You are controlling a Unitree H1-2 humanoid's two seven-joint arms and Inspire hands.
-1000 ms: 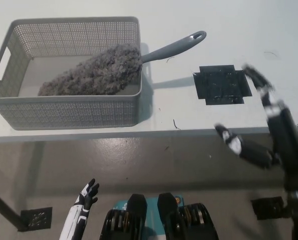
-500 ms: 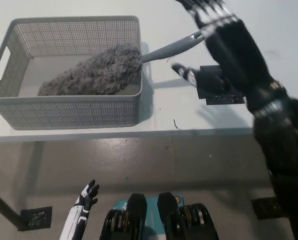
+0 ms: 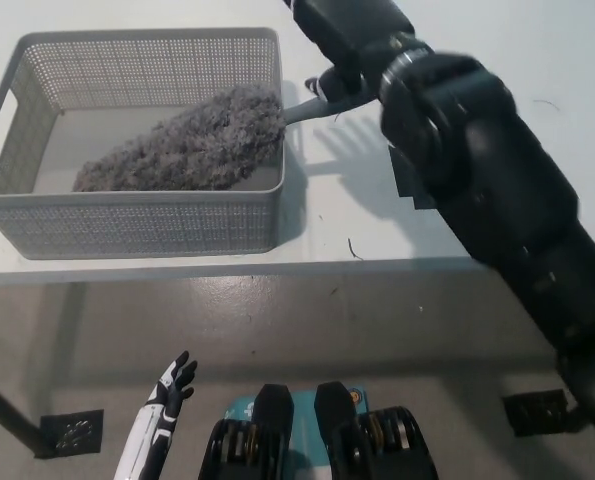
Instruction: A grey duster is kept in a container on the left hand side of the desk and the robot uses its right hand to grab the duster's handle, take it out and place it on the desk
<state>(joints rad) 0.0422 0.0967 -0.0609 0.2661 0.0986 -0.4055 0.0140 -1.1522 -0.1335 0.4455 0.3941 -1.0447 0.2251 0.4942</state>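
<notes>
Grey mesh container [image 3: 127, 215] stands on the left side of the white desk [image 3: 322, 215]. Inside lies the fluffy head of the grey duster [image 3: 182, 145], slanting up from the floor of the container to its right rim. Its handle [image 3: 299, 111] pokes out over the right rim. Black right hand [image 3: 342, 45] is over the handle, just right of the container; fingers hidden, cannot tell if closed on it. White left hand [image 3: 174, 385] rests near left, below the desk edge, fingers spread, empty.

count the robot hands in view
2. The black right robot hand is at the top, over the duster handle; the white left robot hand rests at lower left.
</notes>
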